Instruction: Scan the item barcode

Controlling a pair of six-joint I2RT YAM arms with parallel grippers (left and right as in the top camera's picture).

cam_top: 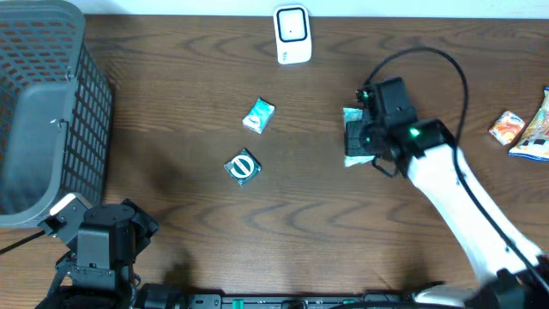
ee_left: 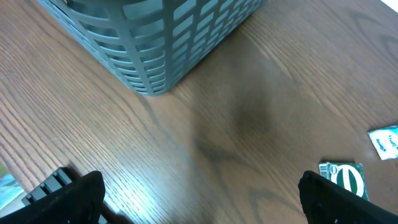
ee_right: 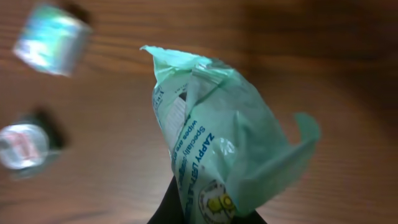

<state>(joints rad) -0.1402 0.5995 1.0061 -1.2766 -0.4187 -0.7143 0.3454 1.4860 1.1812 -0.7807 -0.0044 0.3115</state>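
As the overhead camera sees it, right gripper (cam_top: 364, 137): pinched shut on the mint-green packet (cam_top: 351, 146), right of the table's (cam_top: 343, 232) middle.
Overhead, scanner (cam_top: 292, 34): white, at the far edge, well apart from the packet, up and to its left.
Overhead, basket (cam_top: 51, 51): grey, far left.
Left wrist, left gripper (ee_left: 199, 199): fingers (ee_left: 74, 196) spread as wide as they go, nothing between them, bare wood below.
Left wrist, right edge: square green item (ee_left: 345, 177) and small teal packet (ee_left: 385, 140).
Right wrist, right gripper: jaws closed on the packet's lower end. The packet rises crumpled from them, printing facing the camera.
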